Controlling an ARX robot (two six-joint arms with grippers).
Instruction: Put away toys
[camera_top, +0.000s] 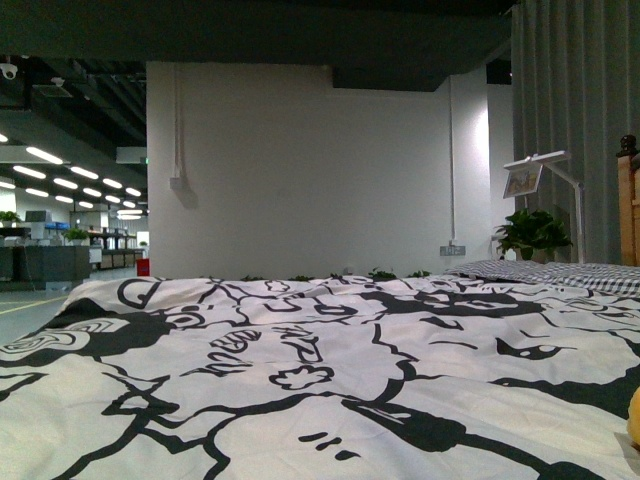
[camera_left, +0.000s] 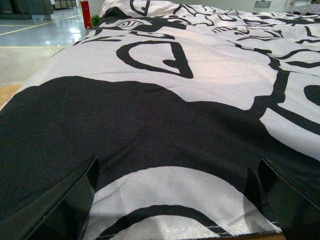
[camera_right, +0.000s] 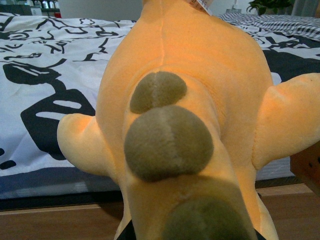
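L side first: left gripper (camera_left: 178, 169) hangs low over the near edge of the bed, fingers (camera_left: 75, 200) spread wide, nothing betw. them, only the blk/wht duvet (camera_top: 300, 380) underneath. Neither arm shows in front cam. Mid-frame the duvet runs flat and bare to the far wall; no 2nd toy on it that I can see. Far R, checked bedding (camera_top: 560, 272), a plant (camera_top: 530, 232) and a desk lamp (camera_top: 545, 170) behind it. R side: the toy (camera_right: 170, 140), orange-yellow plush w/ olive-brown spots, fills the R wrist cam, its near end right up against the right gripper (camera_right: 192, 236), body stretching out over the bed's edge; front cam catches just a sliver of it at the R border (camera_top: 634, 415). Jaws almost fully hidden behind the plush, so can't tell if they're closed on it or how wide. Progress, my read: early, toy is at the gripper, maybe grasped, not yet stowed. No bin/box in any cam, so the drop-off still needs finding.
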